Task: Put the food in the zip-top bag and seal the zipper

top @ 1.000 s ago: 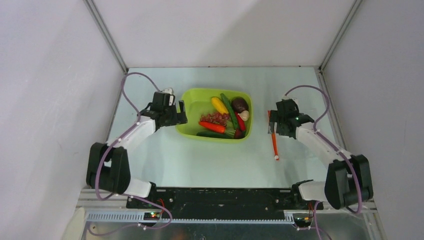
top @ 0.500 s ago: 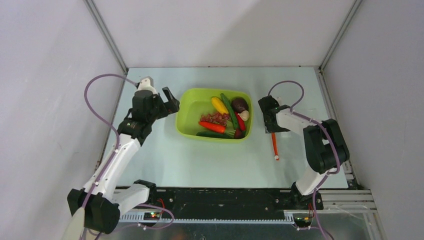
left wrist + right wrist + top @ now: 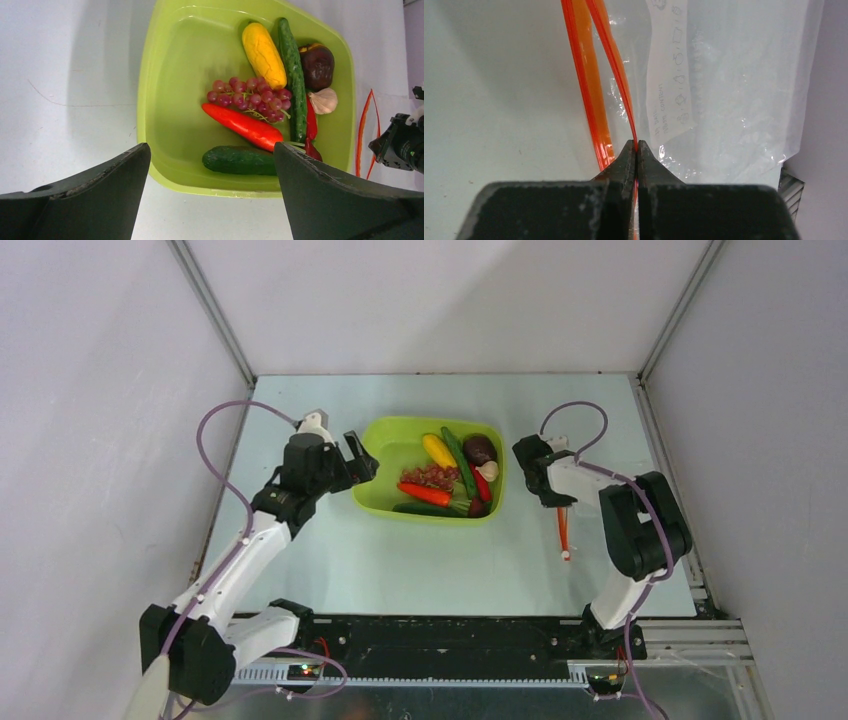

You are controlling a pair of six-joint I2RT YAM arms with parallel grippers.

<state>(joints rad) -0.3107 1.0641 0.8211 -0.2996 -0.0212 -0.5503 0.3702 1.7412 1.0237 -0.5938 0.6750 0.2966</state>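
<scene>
The food lies in a lime-green tray (image 3: 372, 490): an orange carrot (image 3: 242, 125), purplish grapes (image 3: 250, 95), a long yellow vegetable (image 3: 263, 55), a long cucumber (image 3: 295, 75), a stubby dark cucumber (image 3: 235, 160), a maroon ball (image 3: 316, 65), garlic (image 3: 323, 100) and a red chili (image 3: 311, 122). My left gripper (image 3: 211, 150) hangs open just outside the tray's left rim, holding nothing. The clear zip-top bag (image 3: 734, 90) with its white label (image 3: 671, 75) lies right of the tray. Its orange zipper (image 3: 589, 90) is parted into two strips. My right gripper (image 3: 637, 145) is shut on the upper strip.
White walls close in the table on the left, back and right. The bag reaches close to the right wall (image 3: 824, 100). The right arm's elbow (image 3: 640, 525) stands just right of the zipper (image 3: 564, 530). Purple cables loop above both wrists.
My right gripper went from open to shut on the zipper strip, and the strip shifted right and nearer. My left arm stretched out, then moved its open gripper closer to the tray.
</scene>
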